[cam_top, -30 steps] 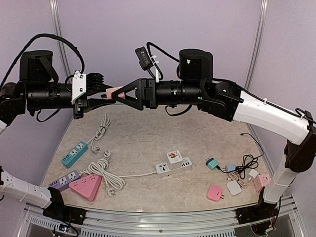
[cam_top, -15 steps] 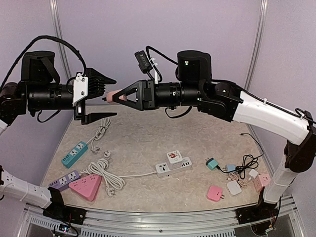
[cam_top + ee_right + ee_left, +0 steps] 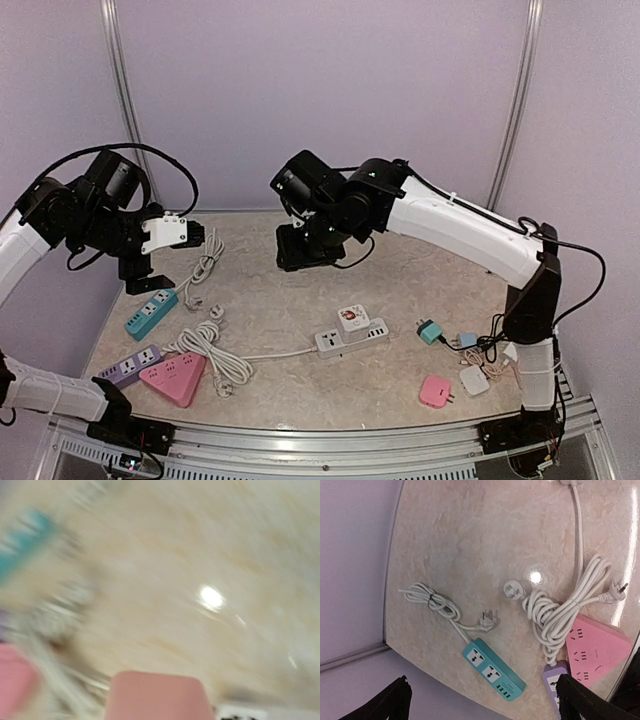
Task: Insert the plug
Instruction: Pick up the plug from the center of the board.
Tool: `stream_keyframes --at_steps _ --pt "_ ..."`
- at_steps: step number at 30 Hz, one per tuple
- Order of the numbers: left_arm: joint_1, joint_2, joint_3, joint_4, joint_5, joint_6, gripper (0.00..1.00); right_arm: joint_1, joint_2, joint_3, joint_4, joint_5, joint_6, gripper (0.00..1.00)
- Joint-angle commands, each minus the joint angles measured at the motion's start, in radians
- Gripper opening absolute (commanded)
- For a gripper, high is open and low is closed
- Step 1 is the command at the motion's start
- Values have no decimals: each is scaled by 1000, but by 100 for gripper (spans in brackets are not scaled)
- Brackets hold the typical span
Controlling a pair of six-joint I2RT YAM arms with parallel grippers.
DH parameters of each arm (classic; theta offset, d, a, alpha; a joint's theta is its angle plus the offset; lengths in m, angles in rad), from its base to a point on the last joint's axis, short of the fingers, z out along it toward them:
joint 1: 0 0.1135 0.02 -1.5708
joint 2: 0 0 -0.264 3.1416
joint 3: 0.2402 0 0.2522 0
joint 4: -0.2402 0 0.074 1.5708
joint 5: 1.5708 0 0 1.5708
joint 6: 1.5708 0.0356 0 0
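Your right end effector hangs above the middle of the beige marbled counter, carrying the pink block-shaped plastic plug. In its wrist view the plug sits sharp at the bottom edge against a smeared background. Read the end effector as clamped on it, though its fingers are out of frame. The next move turns on the line from that plug to a socket. The white rectangular plastic power strip lies below the right end effector, toward the arm bases and a little to its right. Its long axis runs nearly left to right, and a white cube adapter with a red mark sits on it. The teal rectangular plastic power strip lies well off to the left, below your left end effector, whose fingers stand wide apart and hold nothing. The left arm is nearer the teal strip, the right nearer the white one. With the plug in the right, the white strip looks the shorter reach. Which way the prongs face cannot be told.
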Motion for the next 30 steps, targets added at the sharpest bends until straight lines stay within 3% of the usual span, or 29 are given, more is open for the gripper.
stream_keyframes --at_steps 1,6,10,19,30 --pt "160 35 -119 -153 -21 -138 99 3 142 116 -317 95 10 0" --pt "339 5 -319 65 87 -155 99 3 226 141 -398 93 20 0" --pt "393 0 -427 175 163 -185 99 -3 274 143 -486 115 40 0" --pt "395 23 -460 262 266 -269 99 -3 317 96 -561 80 70 0" --pt "311 19 -364 185 259 -242 97 -13 285 -9 -562 51 71 0"
